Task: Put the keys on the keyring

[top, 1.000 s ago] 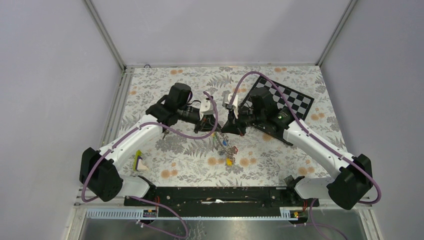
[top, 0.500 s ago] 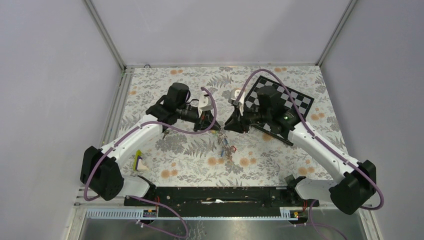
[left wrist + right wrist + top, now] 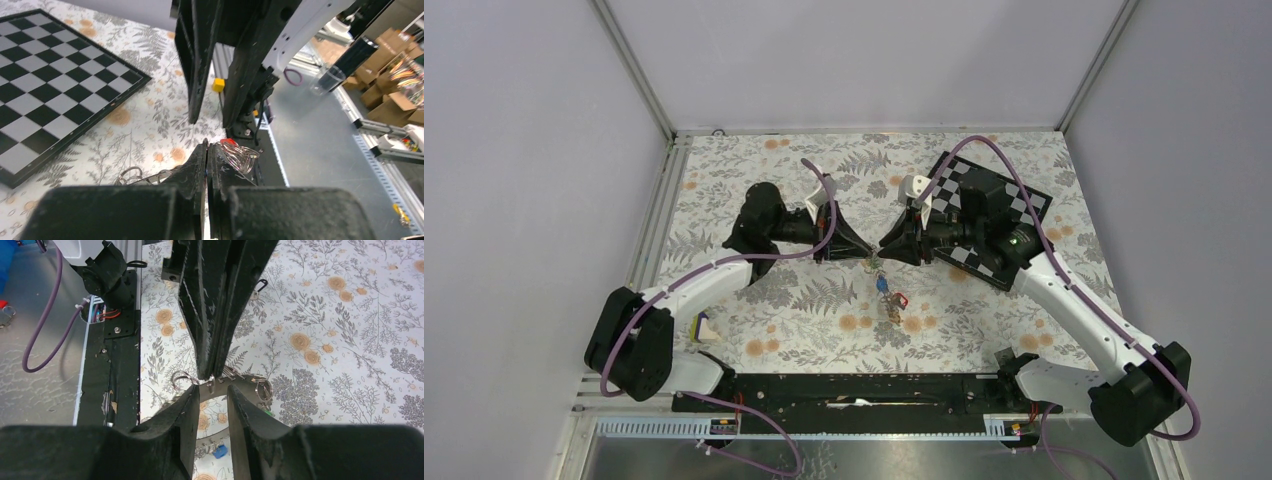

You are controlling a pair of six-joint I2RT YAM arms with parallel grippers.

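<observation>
The left pincer is clenched on the wire loops at the end of the keys, whose bunch trails from its tip toward the near side, and the released right pincer faces it tip to tip, the pinched end just ahead of its parted fingers.

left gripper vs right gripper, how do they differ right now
The left gripper has its jaws shut on the metal rings; the right gripper has its jaws apart, gripping nothing. The left gripper reaches in from the left, the right gripper from the right. Both are black, tips nearly meeting above the flowered cloth.
</observation>
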